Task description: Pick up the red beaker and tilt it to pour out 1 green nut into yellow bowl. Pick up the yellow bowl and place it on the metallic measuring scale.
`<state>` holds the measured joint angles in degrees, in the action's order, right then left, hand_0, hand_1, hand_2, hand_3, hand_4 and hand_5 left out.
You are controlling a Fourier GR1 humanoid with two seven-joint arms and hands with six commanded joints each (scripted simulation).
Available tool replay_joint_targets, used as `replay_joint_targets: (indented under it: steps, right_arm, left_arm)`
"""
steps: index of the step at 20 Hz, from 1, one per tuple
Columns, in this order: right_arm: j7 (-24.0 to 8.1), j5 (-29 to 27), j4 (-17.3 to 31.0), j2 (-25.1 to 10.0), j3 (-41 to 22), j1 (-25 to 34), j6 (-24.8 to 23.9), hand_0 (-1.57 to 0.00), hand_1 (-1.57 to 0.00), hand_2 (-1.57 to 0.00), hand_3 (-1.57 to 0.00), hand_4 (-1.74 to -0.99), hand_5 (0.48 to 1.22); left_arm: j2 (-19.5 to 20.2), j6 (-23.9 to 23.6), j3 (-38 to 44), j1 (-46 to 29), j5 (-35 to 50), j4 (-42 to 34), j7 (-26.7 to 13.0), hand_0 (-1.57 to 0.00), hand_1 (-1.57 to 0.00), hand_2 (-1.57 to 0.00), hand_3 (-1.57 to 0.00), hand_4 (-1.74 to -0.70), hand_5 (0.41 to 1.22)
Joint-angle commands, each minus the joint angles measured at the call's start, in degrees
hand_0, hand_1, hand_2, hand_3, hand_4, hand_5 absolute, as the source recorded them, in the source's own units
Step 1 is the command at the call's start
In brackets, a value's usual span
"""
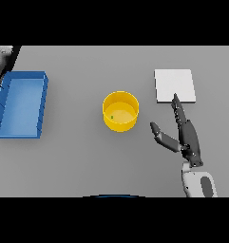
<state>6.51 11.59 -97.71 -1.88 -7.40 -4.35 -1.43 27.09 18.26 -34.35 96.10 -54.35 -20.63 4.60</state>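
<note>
A yellow bowl [120, 111] stands on the grey table near the middle, with one small green nut [112, 117] lying inside it. The metallic measuring scale [175, 85], a pale flat square, lies to the bowl's back right. My right hand [188, 135] is open to the right of the bowl, fingers straight and pointing toward the scale's near edge, thumb spread toward the bowl; it holds nothing and is apart from the bowl. No red beaker shows. The left hand is out of view.
A blue rectangular tray [9, 102] sits at the left side of the table. A pale blurred shape [1, 61] shows at the far left corner.
</note>
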Motion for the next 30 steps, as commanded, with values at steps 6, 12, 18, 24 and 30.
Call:
replay_joint_targets:
  steps: [6, 12, 18, 24, 30]
  right_arm:
    - [0.2, 1.4, 0.6, -0.8, -0.4, 0.6, -0.2, 0.0, 0.0, 0.0, 0.0, -1.127, 0.606]
    - [0.8, 0.7, 1.3, -1.9, -0.5, 0.5, 1.5, 0.0, 0.0, 0.0, 0.0, -1.133, 0.64]
    - [0.6, 0.5, 1.4, -1.7, -0.5, 1.0, 1.4, 0.0, 0.0, 0.0, 0.0, -1.141, 0.673]
    - [1.5, 0.8, 1.9, -2.3, -0.3, 0.6, 1.3, 0.0, 0.0, 0.0, 0.0, -1.171, 0.677]
    - [1.7, 0.9, 1.6, -1.8, -0.6, 0.2, 1.2, 0.0, 0.0, 0.0, 0.0, -1.153, 0.67]
  left_arm:
    - [8.1, -5.4, 19.1, -9.7, 19.4, 6.5, -3.6, -1.57, -1.57, -1.57, -1.55, -1.74, 1.221]
    - [9.0, -16.3, 27.3, -24.2, 30.7, 2.3, -15.7, -1.57, -1.57, -1.57, -1.57, -1.74, 1.221]
    - [7.8, -21.5, 31.3, -42.4, 39.7, -12.4, -23.3, -1.57, -1.57, -1.57, -1.57, -1.74, 1.221]
    - [6.0, -25.8, 31.7, -58.9, 44.8, -30.3, -28.6, -1.57, -1.57, -1.57, -1.57, -1.74, 1.098]
    - [6.8, -22.5, 30.8, -65.1, 47.4, -40.1, -33.2, -1.47, -1.34, -1.28, -1.32, -1.37, 0.774]
